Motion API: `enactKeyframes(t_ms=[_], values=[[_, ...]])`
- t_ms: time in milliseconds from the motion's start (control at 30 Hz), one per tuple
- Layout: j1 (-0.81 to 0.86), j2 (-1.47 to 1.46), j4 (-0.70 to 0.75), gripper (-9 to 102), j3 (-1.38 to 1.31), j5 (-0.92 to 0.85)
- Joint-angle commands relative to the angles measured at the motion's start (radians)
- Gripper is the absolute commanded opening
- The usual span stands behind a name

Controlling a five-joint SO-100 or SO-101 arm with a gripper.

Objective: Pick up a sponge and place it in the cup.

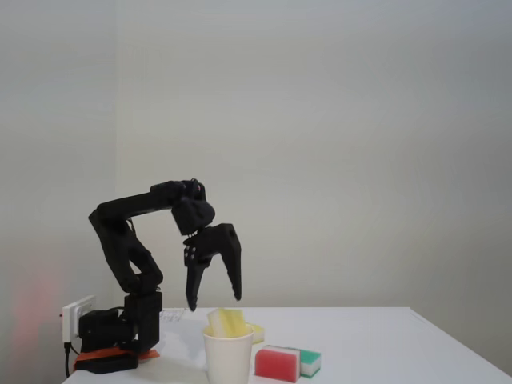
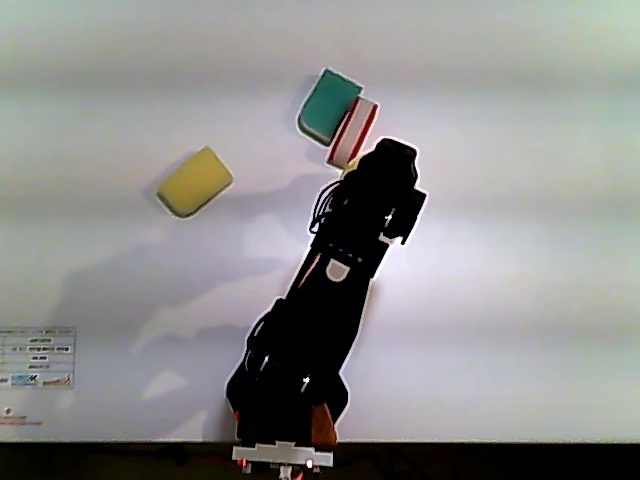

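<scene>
- Nearest you in the fixed view, the white paper cup [image 1: 229,358] stands at the bottom centre of the frame, and the pale yellow sponge [image 1: 226,322] already sits in its mouth, tilted, with its upper end poking above the rolled rim.
- You can judge the placing as essentially done: the sponge rests in the cup with nothing gripping it, so what looks left is only to lift the arm clear.
- The sponge looks plain, soft and foam-like, narrower than the cup's opening.
- Just right of the cup lie a red-and-white sponge [image 1: 278,362] and, touching it, a green-and-white sponge [image 1: 311,362], both on the white worktop [image 1: 400,352].
- Above the cup, the end effector [image 1: 214,302] hangs with its two black fingers spread apart, tips pointing down and empty, just clear of the sponge.
- In the other view, a second yellow sponge [image 2: 195,181] lies on the worktop in the upper left, well apart from the arm [image 2: 320,310]; the green and red sponges sit at upper centre, and the arm covers the cup there.
</scene>
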Motion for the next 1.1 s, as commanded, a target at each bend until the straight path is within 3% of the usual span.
enactKeyframes(t_ms=[0, 100, 167, 733, 1067], values=[[0.009, 0.046, 0.063, 22, -0.084, 0.003], [-0.008, 0.118, 0.095, 6, -0.072, 0.046], [-0.02, 0.173, 0.098, 2, -0.04, 0.066], [-0.13, 0.851, -0.071, 0, 0.686, 0.098], [-0.192, 1.039, -0.094, 0, 0.974, 0.098]])
